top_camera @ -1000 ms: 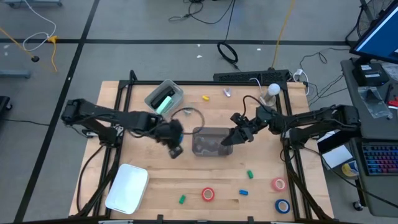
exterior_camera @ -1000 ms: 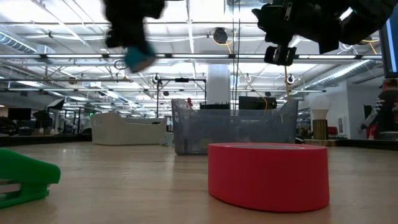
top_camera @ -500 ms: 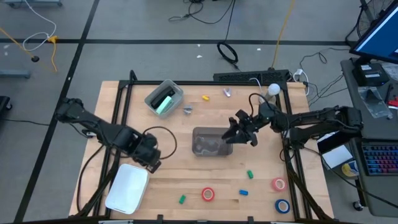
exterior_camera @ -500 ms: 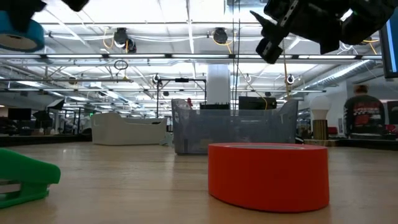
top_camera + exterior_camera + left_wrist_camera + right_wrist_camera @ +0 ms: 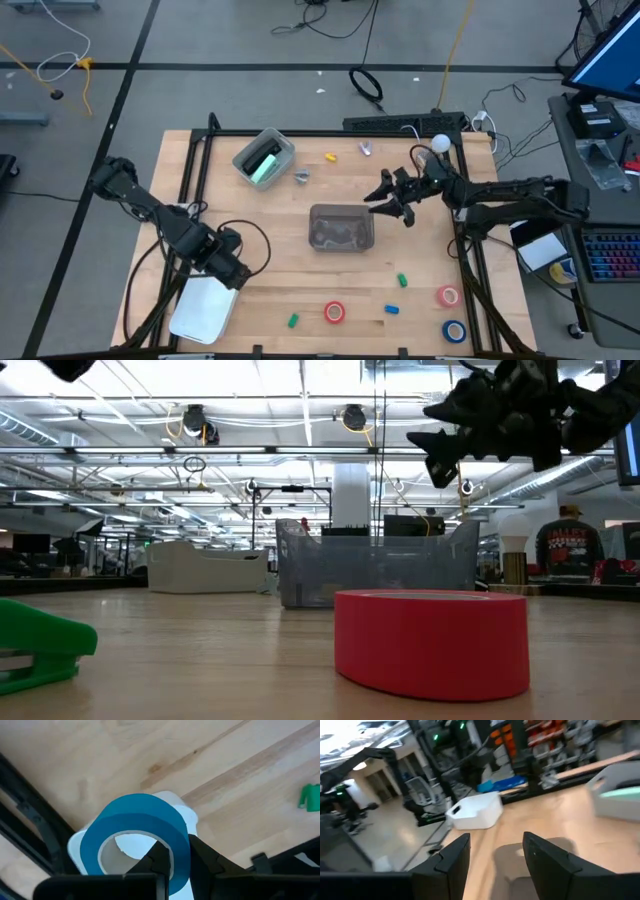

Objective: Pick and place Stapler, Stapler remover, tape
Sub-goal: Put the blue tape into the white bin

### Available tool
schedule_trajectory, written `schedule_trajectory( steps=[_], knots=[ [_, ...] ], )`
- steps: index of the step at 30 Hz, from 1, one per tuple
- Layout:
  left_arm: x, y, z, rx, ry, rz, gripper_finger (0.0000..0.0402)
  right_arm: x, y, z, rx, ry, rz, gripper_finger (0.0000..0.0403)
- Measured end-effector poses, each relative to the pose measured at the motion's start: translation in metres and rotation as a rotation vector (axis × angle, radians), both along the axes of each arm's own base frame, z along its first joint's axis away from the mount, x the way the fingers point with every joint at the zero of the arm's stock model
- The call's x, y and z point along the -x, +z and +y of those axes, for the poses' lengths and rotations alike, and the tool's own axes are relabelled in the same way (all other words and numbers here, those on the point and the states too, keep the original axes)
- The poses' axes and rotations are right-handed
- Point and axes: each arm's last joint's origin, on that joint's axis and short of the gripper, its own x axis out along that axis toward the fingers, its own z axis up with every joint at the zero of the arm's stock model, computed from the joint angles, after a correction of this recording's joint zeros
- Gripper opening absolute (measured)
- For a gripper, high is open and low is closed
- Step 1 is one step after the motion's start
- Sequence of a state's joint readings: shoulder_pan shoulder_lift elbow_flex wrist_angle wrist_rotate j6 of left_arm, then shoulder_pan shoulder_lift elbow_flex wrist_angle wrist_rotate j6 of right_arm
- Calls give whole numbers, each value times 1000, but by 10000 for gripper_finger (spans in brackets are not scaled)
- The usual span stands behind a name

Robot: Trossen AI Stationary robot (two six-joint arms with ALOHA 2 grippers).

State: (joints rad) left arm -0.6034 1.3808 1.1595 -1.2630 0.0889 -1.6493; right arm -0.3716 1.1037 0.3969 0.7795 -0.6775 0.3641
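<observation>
Your left tool (image 5: 172, 865) grips a blue tape ring (image 5: 135, 837) above the white bin (image 5: 205, 305) at 7 o'clock; your right tool (image 5: 388, 207) hangs wide and empty near the counter's (image 5: 420, 310) centre; the mint-green oblong stapler (image 5: 263, 165) sits binned at 11, three tape rings unplaced.

Landmark: clear plastic rectangular bin (image 5: 341, 227) at centre of wooden table (image 5: 300, 285). Grey open-top tray (image 5: 247, 150) behind it toward far-left. White open-top bin (image 5: 204, 304) at near-left. Small green staplers near-centre and near-right; yellow piece (image 5: 330, 157) behind.
</observation>
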Motion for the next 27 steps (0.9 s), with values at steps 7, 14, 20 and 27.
schedule_trajectory(
  steps=[7, 14, 20, 27],
  knots=[
    [-1, -19, -3, 66, 8, 12, 37, 18, 3, -11, 71, -227, -20, 173],
    [8, -25, -10, 175, 39, 135, 37, 29, 1, -10, 93, -307, 85, 174],
    [8, -26, -16, 199, 68, 128, 37, 33, 0, -9, 103, -308, 108, 177],
    [4, -52, -25, 251, 73, -11, 37, 33, -1, -11, 108, -361, 124, 172]
  ],
)
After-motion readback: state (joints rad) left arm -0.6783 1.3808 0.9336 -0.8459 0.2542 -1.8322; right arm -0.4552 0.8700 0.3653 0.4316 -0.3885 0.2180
